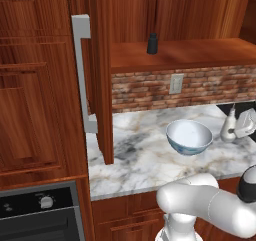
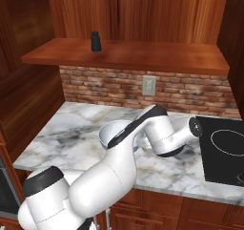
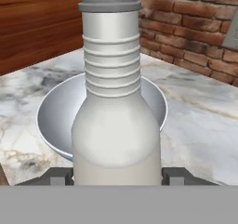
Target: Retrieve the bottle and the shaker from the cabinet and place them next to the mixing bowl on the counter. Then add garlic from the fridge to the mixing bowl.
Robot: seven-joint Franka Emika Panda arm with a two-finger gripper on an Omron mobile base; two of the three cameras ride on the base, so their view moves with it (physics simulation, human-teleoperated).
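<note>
My gripper (image 3: 117, 177) is shut on the cream-white bottle (image 3: 116, 102), which stands upright between the finger tips. In the left base view the bottle (image 1: 228, 125) is low over the counter (image 1: 140, 157), just right of the mixing bowl (image 1: 189, 136), with the gripper (image 1: 240, 127) at its right side. I cannot tell whether the bottle touches the marble. The bowl (image 3: 53, 118) lies right behind the bottle in the hand view. The dark shaker (image 1: 152, 43) (image 2: 96, 41) stands on the shelf of the open cabinet (image 1: 200, 52). The fridge and garlic are out of view.
The cabinet's door (image 1: 101, 85), with its grey bar handle (image 1: 82, 70), hangs open over the counter's left end. A black cooktop (image 2: 224, 150) lies at the counter's right. An oven (image 1: 40, 210) sits low on the left. A brick wall (image 2: 119, 88) carries an outlet (image 2: 149, 85).
</note>
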